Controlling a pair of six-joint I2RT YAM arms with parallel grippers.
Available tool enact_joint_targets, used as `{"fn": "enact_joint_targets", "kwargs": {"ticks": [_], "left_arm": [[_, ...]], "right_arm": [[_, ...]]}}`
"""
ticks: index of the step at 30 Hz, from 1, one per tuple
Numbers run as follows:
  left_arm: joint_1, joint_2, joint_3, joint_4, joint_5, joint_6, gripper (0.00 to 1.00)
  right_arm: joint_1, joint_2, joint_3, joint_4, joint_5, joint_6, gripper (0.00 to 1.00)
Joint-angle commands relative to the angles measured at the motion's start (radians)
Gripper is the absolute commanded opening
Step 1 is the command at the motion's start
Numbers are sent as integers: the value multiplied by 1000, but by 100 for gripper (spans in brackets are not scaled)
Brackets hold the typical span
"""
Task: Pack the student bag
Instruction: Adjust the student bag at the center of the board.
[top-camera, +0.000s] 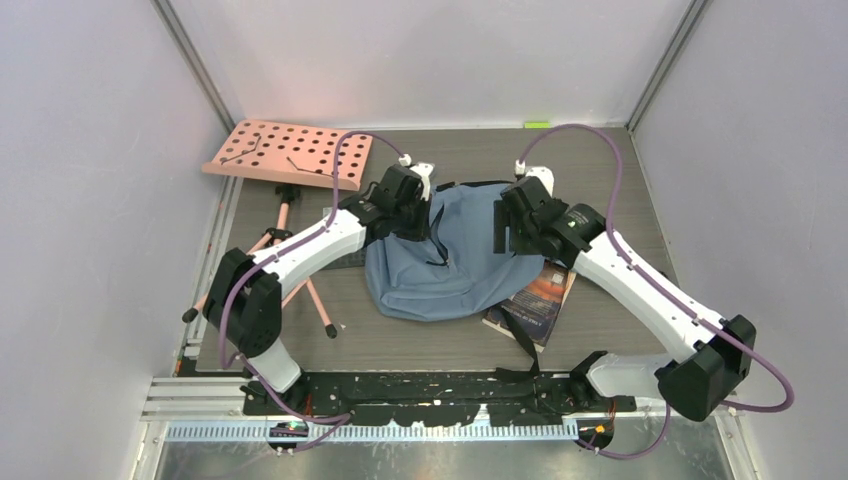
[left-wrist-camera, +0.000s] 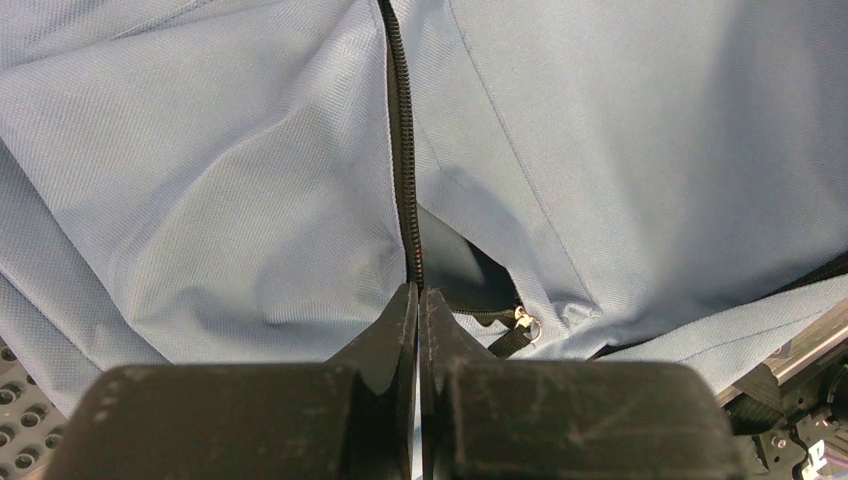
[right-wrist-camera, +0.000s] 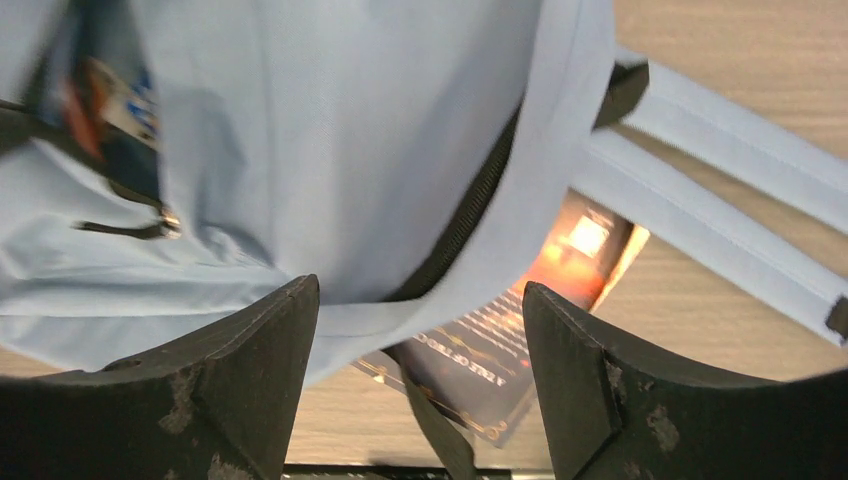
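- At the upper left of the top view, a flat pink perforated board sits on a thin-legged pink tripod stand at the left edge of the dark wood-grain tabletop.
- Right of the stand, the left arm reaches in toward the middle of the frame. The left gripper is fully closed, its two black fingers pressed together on the black zipper line. It seems to pinch the fabric there, though the contact itself is hidden behind the fingertips.
- The large soft blue-grey fabric student bag lies in the centre of the tabletop between the two arms, its upper edge raised toward both grippers. A small metal zip pull hangs just right of the left gripper's tips.
- At the bag's lower right edge, a dark glossy book with an orange cover picture lies partly under the fabric.
- The right gripper stands wide open and holds nothing. The bag's zippered rim hangs between its fingers without touching either.
- At the right of the right wrist view, two padded pale-blue shoulder straps lie across the tabletop.
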Motion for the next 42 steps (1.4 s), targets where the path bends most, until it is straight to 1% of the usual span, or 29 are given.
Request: {"fn": "enact_joint_targets", "kwargs": {"ticks": [1,4,6,7,8,9,10,11,12,13,14,15,17,20,23,26,27,28,30,33,34,35,36,37,38,39,41,42], "left_arm": [[5,-60,30,-13,25,15,0],[4,-65,47,-22,36,14,0],[4,-70,60,-27,42,18,0],[4,-72,74,-36,44,26,0],[5,-74,101,-50,44,37,0],[5,-74,129,-70,41,52,0],[7,-75,165,-99,38,73,0],[7,-78,200,-125,32,89,0],[7,-81,244,-151,23,108,0],[8,-87,287,-172,10,125,0],[8,-96,321,-189,-9,139,0],[8,-104,354,-204,-31,150,0],[8,-130,401,-218,-50,168,0],[9,-158,423,-236,-48,170,0],[10,-174,381,-242,10,149,0],[10,-195,294,-214,57,127,0],[9,-201,261,-197,67,116,0],[10,-203,231,-188,78,110,0],[9,-203,181,-173,98,91,0],[9,-201,101,-123,153,63,0],[9,-202,75,-100,181,54,0],[9,-203,48,-75,201,47,4],[10,-205,22,-50,227,46,9],[10,-207,-3,-28,253,49,13],[9,-211,-29,-11,272,53,19],[9,-214,-51,4,292,55,25],[9,-229,-119,60,340,67,35],[6,-241,-153,94,361,68,39]], "right_arm": [[1,29,-62,-80,46,33,80],[1,81,-74,-49,35,49,79],[0,112,-77,-15,10,43,69],[-1,129,-62,1,5,41,50],[-1,134,-47,2,1,37,36],[-2,139,1,-7,1,32,14],[-2,139,31,-15,0,29,7],[-1,137,110,-40,-4,15,2],[-1,137,155,-56,-11,5,1],[0,139,257,-93,-15,-16,1],[1,140,310,-114,-17,-28,1],[1,141,400,-149,-16,-50,1],[1,139,506,-192,-10,-72,1],[1,120,554,-219,-7,-82,1],[1,92,466,-208,-32,-59,0],[1,33,284,-145,-58,-15,1],[1,20,246,-133,-59,-7,1],[1,-2,180,-116,-58,11,1],[1,-28,99,-101,-50,34,0],[1,-52,17,-101,-3,60,2],[1,-62,-16,-103,6,70,7],[1,-68,-29,-104,16,74,11],[1,-79,-54,-103,18,79,20],[1,-86,-62,-106,18,79,26],[1,-100,-71,-108,20,74,39],[1,-115,-72,-107,18,57,49],[3,-144,-73,-90,0,9,56],[6,-154,-74,-78,-34,-13,58]]}}
